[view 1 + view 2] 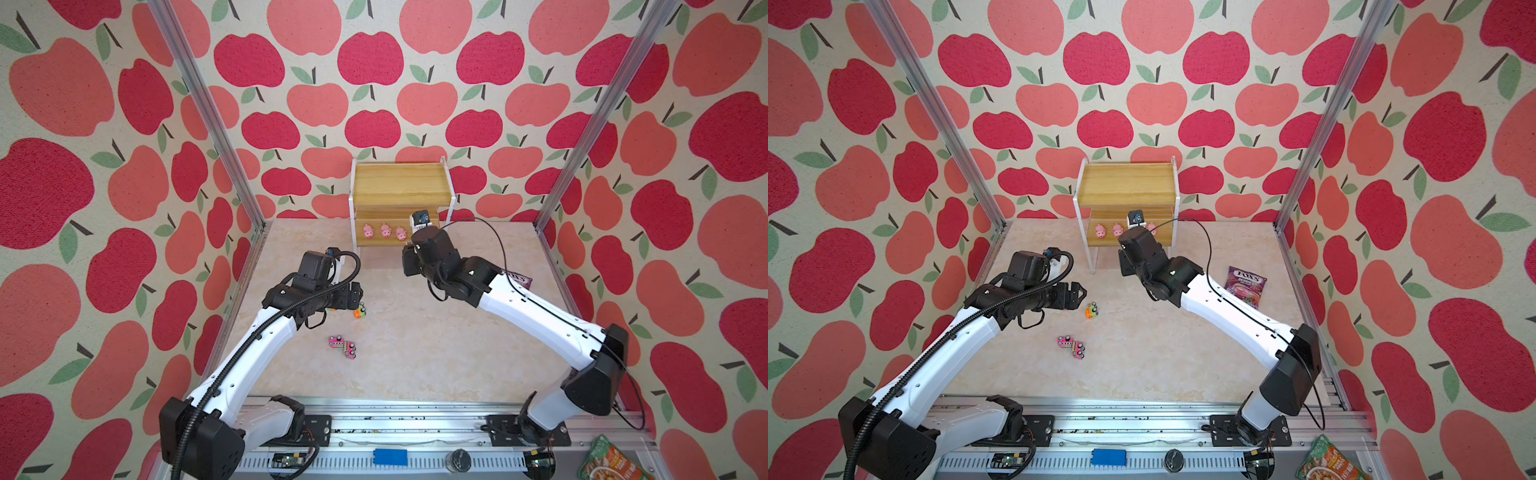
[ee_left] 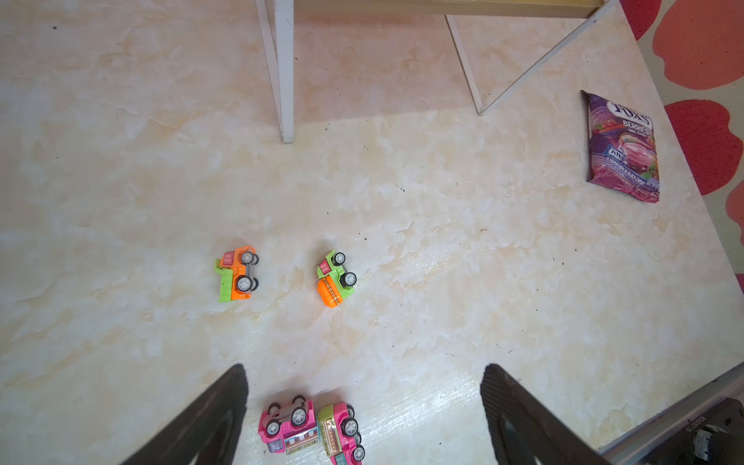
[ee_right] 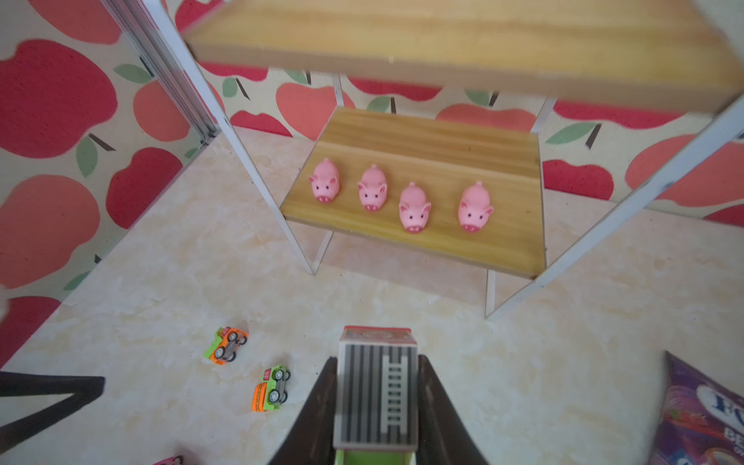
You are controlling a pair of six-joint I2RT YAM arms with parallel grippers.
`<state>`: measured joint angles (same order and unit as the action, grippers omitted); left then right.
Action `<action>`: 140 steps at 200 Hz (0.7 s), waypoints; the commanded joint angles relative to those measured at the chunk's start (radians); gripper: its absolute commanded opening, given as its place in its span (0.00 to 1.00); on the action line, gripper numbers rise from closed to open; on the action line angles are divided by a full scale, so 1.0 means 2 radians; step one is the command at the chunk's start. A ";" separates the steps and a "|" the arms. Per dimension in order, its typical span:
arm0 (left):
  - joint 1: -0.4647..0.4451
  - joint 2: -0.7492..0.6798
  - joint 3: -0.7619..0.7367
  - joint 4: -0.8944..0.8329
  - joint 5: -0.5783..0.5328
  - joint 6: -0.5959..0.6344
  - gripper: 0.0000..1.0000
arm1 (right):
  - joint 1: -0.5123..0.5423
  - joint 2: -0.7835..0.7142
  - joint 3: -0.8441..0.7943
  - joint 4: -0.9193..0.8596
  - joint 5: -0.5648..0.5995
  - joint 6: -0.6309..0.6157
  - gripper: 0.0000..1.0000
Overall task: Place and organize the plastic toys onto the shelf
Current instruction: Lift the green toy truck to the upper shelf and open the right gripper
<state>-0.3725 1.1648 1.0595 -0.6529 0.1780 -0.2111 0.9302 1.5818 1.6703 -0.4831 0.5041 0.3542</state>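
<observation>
While your right gripper (image 3: 378,362) clasped a ladder-topped truck (image 3: 376,394) facing the shelf (image 3: 443,133), whose lower board bore four pigs (image 3: 414,207), your left gripper (image 2: 363,372) hung spread above four trucks (image 2: 336,280) on the table (image 2: 443,261).

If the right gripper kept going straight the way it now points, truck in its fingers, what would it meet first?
Most likely the shelf's lower board, near the pigs in the row's middle; depth is hard to judge.
</observation>
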 commanded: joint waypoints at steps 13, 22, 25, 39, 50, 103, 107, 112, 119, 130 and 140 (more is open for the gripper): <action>0.002 -0.006 0.002 0.007 0.013 -0.006 0.93 | -0.040 0.024 0.132 -0.084 0.002 -0.093 0.23; 0.001 -0.005 0.000 0.007 0.012 -0.006 0.93 | -0.050 0.040 0.167 -0.091 -0.004 -0.104 0.23; 0.001 -0.004 -0.001 0.007 0.012 -0.006 0.93 | -0.054 0.045 0.180 -0.094 -0.005 -0.107 0.23; -0.002 -0.002 -0.002 0.007 0.012 -0.005 0.93 | -0.073 0.077 0.234 -0.108 -0.016 -0.118 0.23; -0.006 0.002 -0.002 0.006 0.013 -0.004 0.93 | -0.085 0.104 0.282 -0.125 -0.025 -0.118 0.23; -0.034 0.011 -0.004 0.003 0.007 0.008 0.93 | -0.122 0.206 0.432 -0.155 -0.026 -0.132 0.24; -0.036 0.011 -0.005 0.003 0.006 0.009 0.93 | -0.124 0.211 0.440 -0.156 -0.026 -0.133 0.24; -0.038 0.010 -0.006 0.003 0.006 0.010 0.93 | -0.128 0.217 0.448 -0.158 -0.025 -0.133 0.24; -0.040 0.009 -0.007 0.005 0.007 0.012 0.93 | -0.133 0.224 0.459 -0.161 -0.026 -0.133 0.24; -0.043 0.006 -0.009 0.009 0.012 0.015 0.93 | -0.141 0.234 0.470 -0.165 -0.030 -0.129 0.24; -0.047 0.002 -0.013 0.014 0.018 0.017 0.93 | -0.149 0.240 0.477 -0.170 -0.037 -0.123 0.24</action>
<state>-0.4526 1.1843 1.0573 -0.6506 0.1928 -0.2070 0.6674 2.0487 2.5534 -0.7746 0.4549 0.1116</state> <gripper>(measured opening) 0.929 0.298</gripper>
